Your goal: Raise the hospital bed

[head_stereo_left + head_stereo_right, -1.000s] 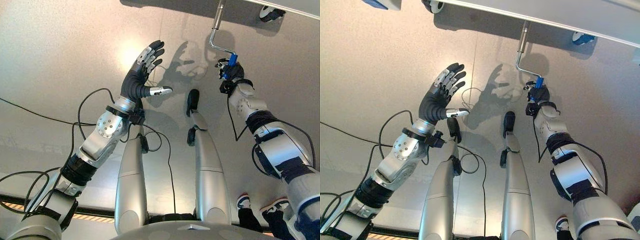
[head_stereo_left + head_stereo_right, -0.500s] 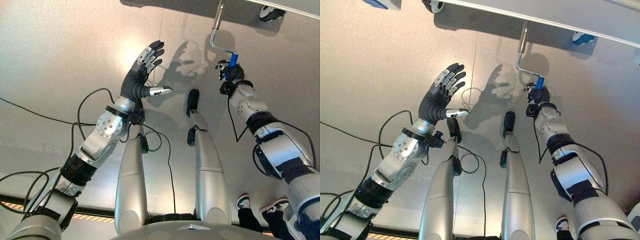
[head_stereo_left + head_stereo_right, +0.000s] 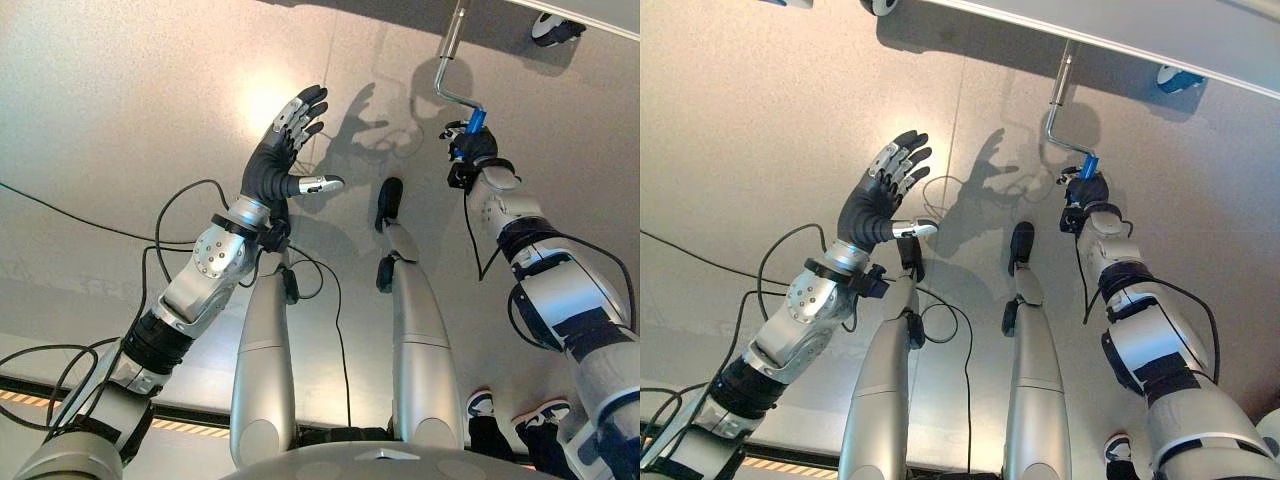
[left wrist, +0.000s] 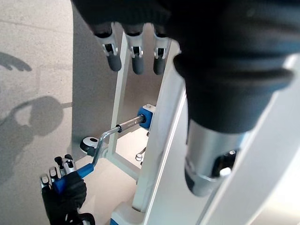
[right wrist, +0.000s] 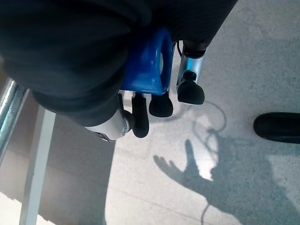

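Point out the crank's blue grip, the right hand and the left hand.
blue grip [image 3: 475, 121], left eye view, on its exposed upper end.
right hand [image 3: 470, 148], left eye view, on its dark back.
left hand [image 3: 868, 205], right eye view, on its palm.

The left arm reaches forward and up, its left hand [image 3: 283, 150] held in the air with fingers spread straight and thumb out to the side — touching nothing. The right arm stretches far forward, wrist bent, and the right hand [image 3: 470, 148] has its fingers curled tight round the blue handle [image 5: 149, 65] — thumb wrapped too.
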Tool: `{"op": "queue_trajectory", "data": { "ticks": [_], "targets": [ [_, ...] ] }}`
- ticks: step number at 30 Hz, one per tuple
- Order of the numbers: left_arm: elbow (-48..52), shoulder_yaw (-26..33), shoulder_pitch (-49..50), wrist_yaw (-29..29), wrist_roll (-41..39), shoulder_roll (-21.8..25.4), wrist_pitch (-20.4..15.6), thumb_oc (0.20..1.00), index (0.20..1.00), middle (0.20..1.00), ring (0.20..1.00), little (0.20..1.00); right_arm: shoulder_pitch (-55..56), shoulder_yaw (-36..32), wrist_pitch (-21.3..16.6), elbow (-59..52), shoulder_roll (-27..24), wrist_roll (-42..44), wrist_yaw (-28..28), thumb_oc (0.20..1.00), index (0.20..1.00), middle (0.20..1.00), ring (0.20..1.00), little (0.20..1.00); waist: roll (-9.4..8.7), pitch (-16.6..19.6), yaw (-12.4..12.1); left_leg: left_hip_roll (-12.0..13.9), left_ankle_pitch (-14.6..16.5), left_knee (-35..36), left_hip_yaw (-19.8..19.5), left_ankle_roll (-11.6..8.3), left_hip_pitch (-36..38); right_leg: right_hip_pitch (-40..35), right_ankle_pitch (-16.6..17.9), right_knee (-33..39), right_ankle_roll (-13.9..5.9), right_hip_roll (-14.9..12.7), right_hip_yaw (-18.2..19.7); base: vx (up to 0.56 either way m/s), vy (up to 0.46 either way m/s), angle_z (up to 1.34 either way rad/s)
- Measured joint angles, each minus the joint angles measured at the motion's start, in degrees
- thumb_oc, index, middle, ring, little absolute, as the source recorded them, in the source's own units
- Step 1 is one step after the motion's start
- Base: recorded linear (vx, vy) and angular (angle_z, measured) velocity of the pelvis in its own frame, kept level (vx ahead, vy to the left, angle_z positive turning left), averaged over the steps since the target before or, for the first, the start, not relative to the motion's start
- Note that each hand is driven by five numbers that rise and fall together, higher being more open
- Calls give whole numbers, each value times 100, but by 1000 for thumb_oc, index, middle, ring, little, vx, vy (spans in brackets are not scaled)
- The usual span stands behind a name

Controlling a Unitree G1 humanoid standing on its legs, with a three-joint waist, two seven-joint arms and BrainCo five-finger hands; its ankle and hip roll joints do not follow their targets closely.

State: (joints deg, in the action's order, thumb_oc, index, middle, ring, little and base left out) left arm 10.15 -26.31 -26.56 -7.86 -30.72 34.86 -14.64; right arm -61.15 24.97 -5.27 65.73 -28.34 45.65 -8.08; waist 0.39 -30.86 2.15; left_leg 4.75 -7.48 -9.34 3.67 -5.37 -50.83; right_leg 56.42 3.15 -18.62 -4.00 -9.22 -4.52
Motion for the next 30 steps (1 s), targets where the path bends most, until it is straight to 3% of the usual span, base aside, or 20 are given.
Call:
{"op": "queue_trajectory", "data": {
  "ticks": [14, 20, 24, 27, 30],
  "targets": [
    [1, -5, 2, 2, -1, -4, 0, 1000, 1000, 1000, 1000, 1000, -176, 3, 3, 345, 63, -149, 13, 200, 200, 200, 200, 200, 0, 0, -8, -2, 0, 1, 11, 0, -3, 18, 0, -10, 0, 1, 16, 0, 0, 0],
    [3, -107, 4, 42, -3, 6, 0, 1000, 1000, 1000, 1000, 1000, -398, -74, 109, 748, 64, -452, 5, 200, 200, 200, 200, 200, 10, 0, -138, -4, -3, -9, 2, 0, -81, 95, -1, -28, 1, 0, 12, -2, -19, 1],
    [259, 8, 66, 137, -216, 38, -46, 1000, 1000, 1000, 1000, 1000, -674, -415, 197, 1338, 22, -888, -62, 200, 200, 200, 200, 200, 282, 1, -400, -65, -57, -102, -326, -61, -358, 321, -218, -407, 36, -97, -214, 14, 15, 25],
    [320, 58, 79, 153, -276, 68, -83, 1000, 1000, 1000, 1000, 1000, -663, -543, 318, 1490, -209, -929, -113, 200, 200, 200, 200, 200, 310, 0, -657, -158, -67, -222, -445, -71, -545, 541, -424, -809, 46, -221, -246, 9, 31, 30],
    [462, 58, 111, 164, -277, 82, -95, 1000, 1000, 1000, 1000, 1000, -670, -634, 325, 1560, -394, -1075, -108, 200, 200, 200, 200, 200, 393, 16, -677, -308, -71, -369, -600, -68, -769, 771, -645, -1214, 10, -384, -252, 13, 25, 36]
  ]
}}
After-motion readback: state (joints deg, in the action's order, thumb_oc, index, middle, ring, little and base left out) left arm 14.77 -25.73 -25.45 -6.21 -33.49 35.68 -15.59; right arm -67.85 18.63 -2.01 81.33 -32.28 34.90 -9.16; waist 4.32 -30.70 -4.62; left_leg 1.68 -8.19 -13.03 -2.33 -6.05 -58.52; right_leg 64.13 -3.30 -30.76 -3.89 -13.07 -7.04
